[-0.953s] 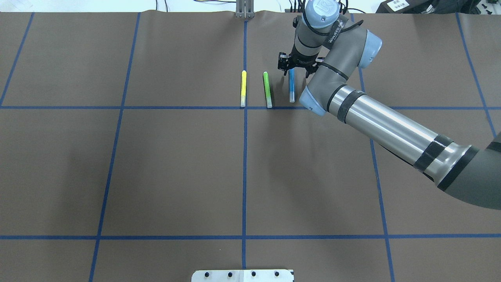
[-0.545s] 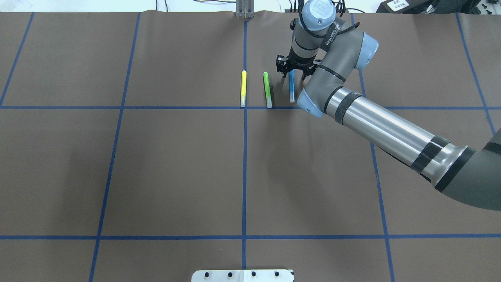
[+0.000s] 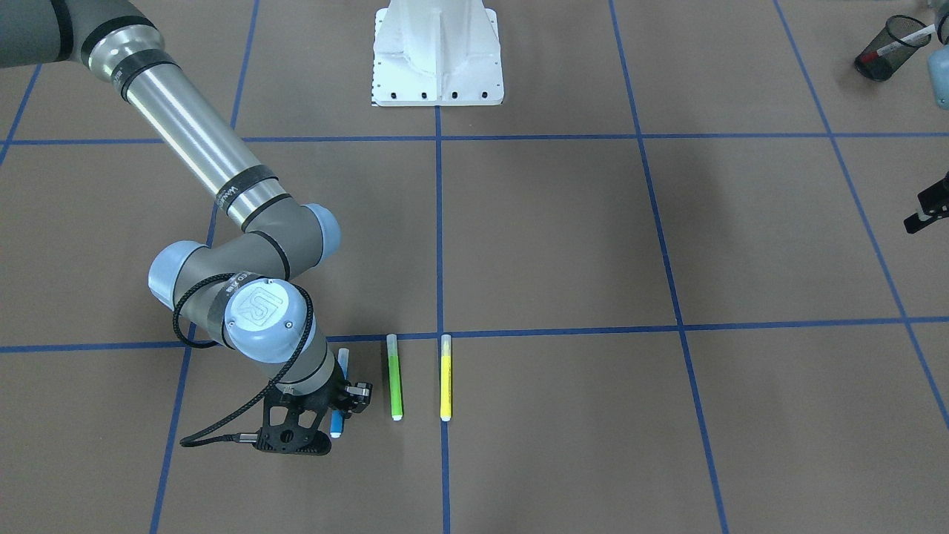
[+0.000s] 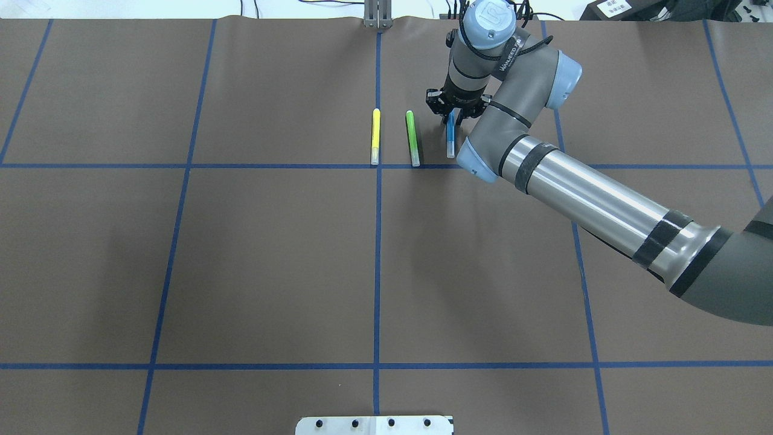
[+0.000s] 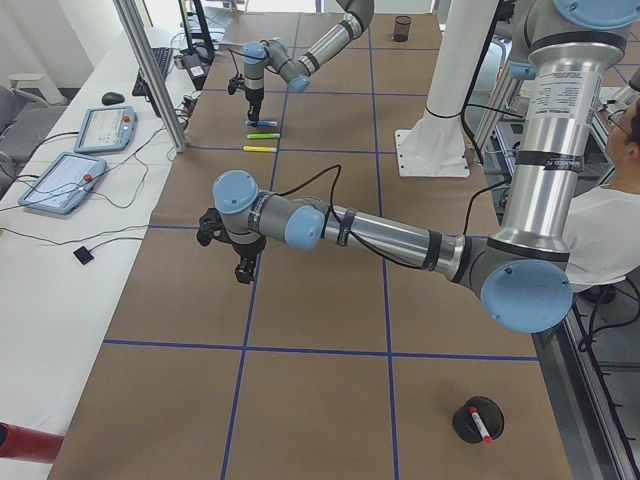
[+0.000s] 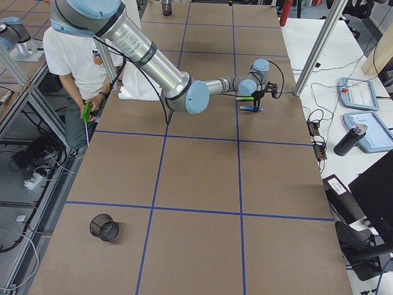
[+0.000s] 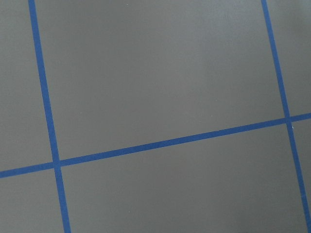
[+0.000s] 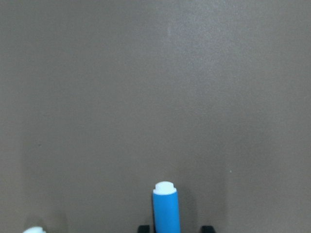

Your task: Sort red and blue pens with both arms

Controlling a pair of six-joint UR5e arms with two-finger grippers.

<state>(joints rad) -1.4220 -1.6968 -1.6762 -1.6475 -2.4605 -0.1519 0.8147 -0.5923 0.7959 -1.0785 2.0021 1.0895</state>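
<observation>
the right arm (image 4: 604,199) reaches far over the desk (image 4: 272,254) and its jaws are lowered over the far half of the blue pen (image 4: 450,140). this pen lies flat on the brown cover, parallel to the green pen (image 4: 412,138), which is just beside it, and to the yellow pen (image 4: 375,136) further on. in the right wrist view the blue barrel stands between two black fingertips (image 8: 144,229). a little of the desk shows on each side of it, so the right jaws are spread around the pen and not yet pinching it.

the step in hand seems to be the grasp of the blue pen. to do it well, the jaws should close slowly and squarely across the barrel, low enough that the round body does not roll out from between them. the green pen is close to one finger, so the hold should stay narrow and the lift should go straight up, without any sideways sweep. the grip is a little off the middle, so the pen may tilt when it is raised.

the red pen (image 5: 481,421) stands in a black mesh cup (image 5: 460,432) on the robot's left side, so that half looks done. another mesh cup (image 6: 92,227) on the right side seems empty and is probably the place for the blue pen. the left arm (image 5: 380,230) hangs over bare desk; whether the left jaws are spread or pressed together cannot be told.
</observation>
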